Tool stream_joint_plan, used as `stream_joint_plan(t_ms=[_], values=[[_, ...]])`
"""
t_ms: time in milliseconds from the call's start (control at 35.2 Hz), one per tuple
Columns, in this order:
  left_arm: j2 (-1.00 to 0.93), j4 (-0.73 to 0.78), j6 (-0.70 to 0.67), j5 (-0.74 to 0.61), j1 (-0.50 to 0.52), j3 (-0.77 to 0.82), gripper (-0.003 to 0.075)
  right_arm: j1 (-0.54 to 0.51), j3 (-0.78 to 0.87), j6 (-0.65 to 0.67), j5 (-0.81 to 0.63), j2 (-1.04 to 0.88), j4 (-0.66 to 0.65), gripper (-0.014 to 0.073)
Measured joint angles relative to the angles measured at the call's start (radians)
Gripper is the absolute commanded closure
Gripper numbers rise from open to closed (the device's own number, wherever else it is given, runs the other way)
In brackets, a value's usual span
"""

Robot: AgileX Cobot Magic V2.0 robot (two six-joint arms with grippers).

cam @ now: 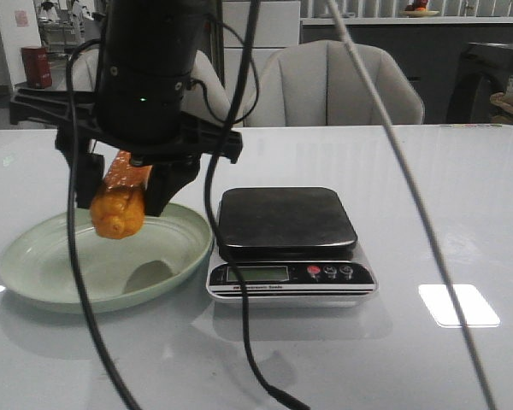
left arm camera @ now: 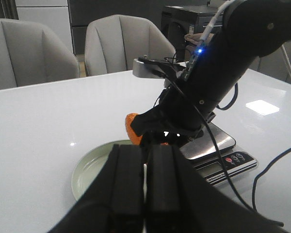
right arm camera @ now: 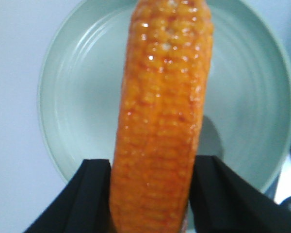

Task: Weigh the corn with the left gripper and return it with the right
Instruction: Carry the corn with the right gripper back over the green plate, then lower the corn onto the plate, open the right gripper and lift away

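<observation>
Corn [cam: 118,203]: clamped in right claw [cam: 124,184], plate [cam: 34,256] directly beneath. Left claw [left arm camera: 144,179]: fingers together, empty. Scale [cam: 284,224] bare; only set-down apparently remains.

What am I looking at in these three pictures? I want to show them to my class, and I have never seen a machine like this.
It is a robot with two black arms at a white table. One picture looks forward over the table; the other two come from cameras on each arm's wrist. On the table lie a pale green plate and a kitchen scale with nothing on it. The right hand holds an orange-yellow cob of corn above the plate; its wrist camera shows the corn between two black fingers. The left hand is shut and holds nothing.
</observation>
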Motion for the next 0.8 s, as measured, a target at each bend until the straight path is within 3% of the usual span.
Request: stream_joint_plan(t_ms=[114, 256, 512, 796], values=[[0.000, 0.000, 0.000, 0.000, 0.000, 0.000, 0.0606, 0.002, 0.000, 0.000, -0.018, 0.032, 0.036, 0.0054], [0.000, 0.000, 0.000, 0.000, 0.000, 0.000, 0.0606, 0.002, 0.000, 0.000, -0.039, 0.067, 0.047, 0.0001], [0.000, 0.000, 0.000, 0.000, 0.000, 0.000, 0.0606, 0.000, -0.010, -0.001, -0.043, 0.079, 0.054, -0.0003], [0.000, 0.000, 0.000, 0.000, 0.000, 0.000, 0.0606, -0.057, -0.062, -0.048, 0.087, 0.019, 0.058, -0.0003]])
